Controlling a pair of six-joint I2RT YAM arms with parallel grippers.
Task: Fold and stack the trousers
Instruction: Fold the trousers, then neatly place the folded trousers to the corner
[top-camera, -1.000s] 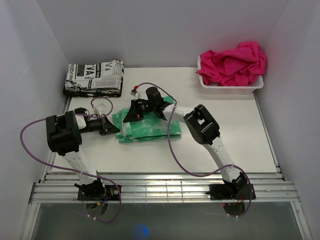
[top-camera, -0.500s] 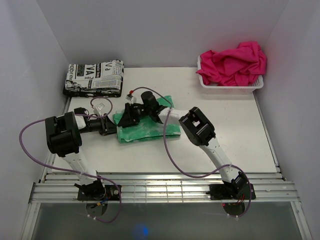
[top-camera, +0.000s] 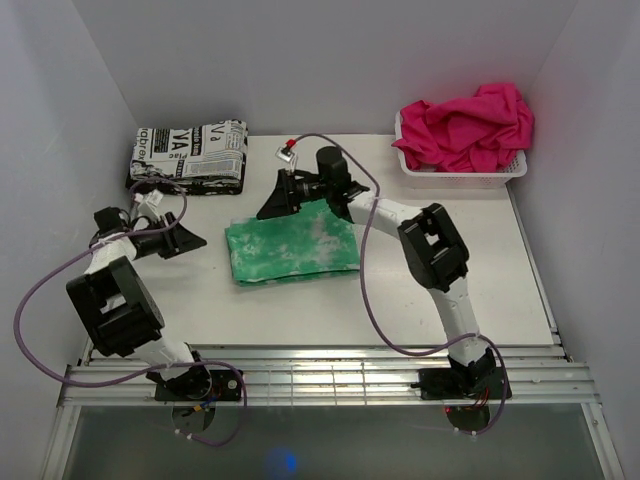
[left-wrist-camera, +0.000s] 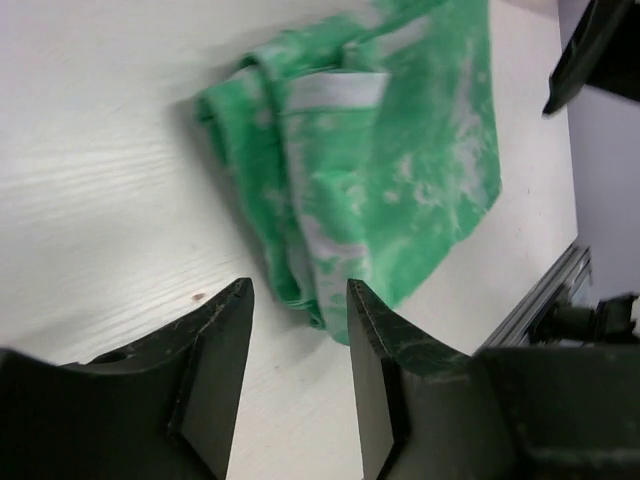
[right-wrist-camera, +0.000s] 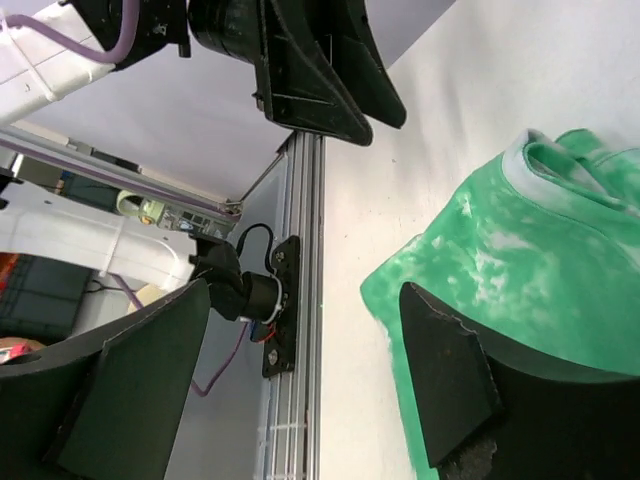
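Seen from above, the trousers (top-camera: 290, 250) lie folded flat mid-worktop (top-camera: 480, 270). Both wrist views show their stacked layers and white band. At the worktop's 2 o'clock corner, a white basket (top-camera: 462, 180) holds pink cloth (top-camera: 465, 125). The left gripper (top-camera: 190, 240), at the trousers' 9 o'clock, and the right gripper (top-camera: 272, 200), at 11, both have jaws released and empty.
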